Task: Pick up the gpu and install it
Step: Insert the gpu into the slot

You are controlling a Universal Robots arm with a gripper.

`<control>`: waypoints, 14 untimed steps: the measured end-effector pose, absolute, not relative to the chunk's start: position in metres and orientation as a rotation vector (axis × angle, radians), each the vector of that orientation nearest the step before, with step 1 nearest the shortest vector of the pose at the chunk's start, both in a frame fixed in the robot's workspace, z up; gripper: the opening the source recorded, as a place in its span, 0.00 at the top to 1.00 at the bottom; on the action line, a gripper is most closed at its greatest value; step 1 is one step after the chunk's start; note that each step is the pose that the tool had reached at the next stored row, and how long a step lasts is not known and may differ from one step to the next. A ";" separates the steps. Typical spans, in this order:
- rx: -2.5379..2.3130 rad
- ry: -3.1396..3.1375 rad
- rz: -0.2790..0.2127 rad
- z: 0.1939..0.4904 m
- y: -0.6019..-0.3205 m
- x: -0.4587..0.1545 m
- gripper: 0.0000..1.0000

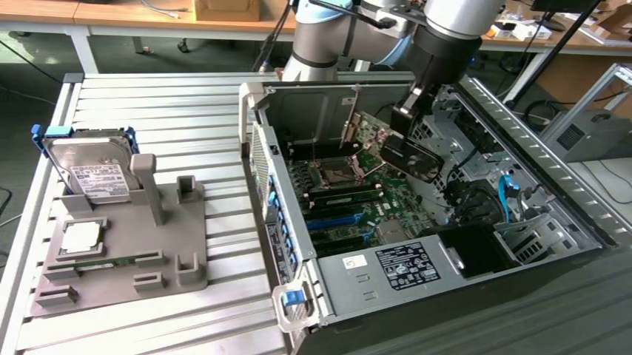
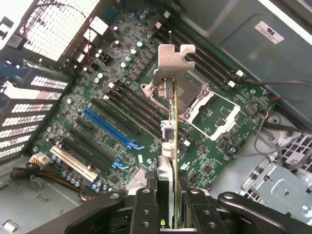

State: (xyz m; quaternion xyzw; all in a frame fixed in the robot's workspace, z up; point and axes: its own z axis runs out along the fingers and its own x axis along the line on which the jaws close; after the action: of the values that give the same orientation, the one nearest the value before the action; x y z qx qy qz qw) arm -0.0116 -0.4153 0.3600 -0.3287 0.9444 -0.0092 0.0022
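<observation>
The jaws are clamped on the gpu (image 2: 173, 112), holding it on its edge above the green board (image 2: 73, 114) inside the open computer box (image 1: 395, 292). To do this well, it should be straight and lined up over a long slot (image 2: 109, 127).

gpu (image 2: 171, 63) in claw (image 2: 168, 200), above motherboard (image 2: 73, 112) inside case (image 1: 345, 285); hard drive (image 1: 94, 174) on holder (image 1: 129, 259), exterior view's left of case.

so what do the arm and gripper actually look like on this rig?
The arm has silver-grey tubular links with light-blue joint caps, and a black cable runs beside it. The gripper is matte black, with two flat jaws, visible screw heads and a small green light.
</observation>
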 end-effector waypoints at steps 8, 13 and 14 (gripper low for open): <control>-1.252 2.875 -0.029 0.359 -0.415 -0.012 0.73; -1.362 2.824 -0.030 0.359 -0.415 -0.012 0.73; -1.386 2.812 -0.030 0.359 -0.415 -0.012 0.73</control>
State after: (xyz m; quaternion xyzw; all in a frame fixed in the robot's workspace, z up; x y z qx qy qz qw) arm -0.0116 -0.4153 0.3591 -0.4420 0.8969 -0.0095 0.0031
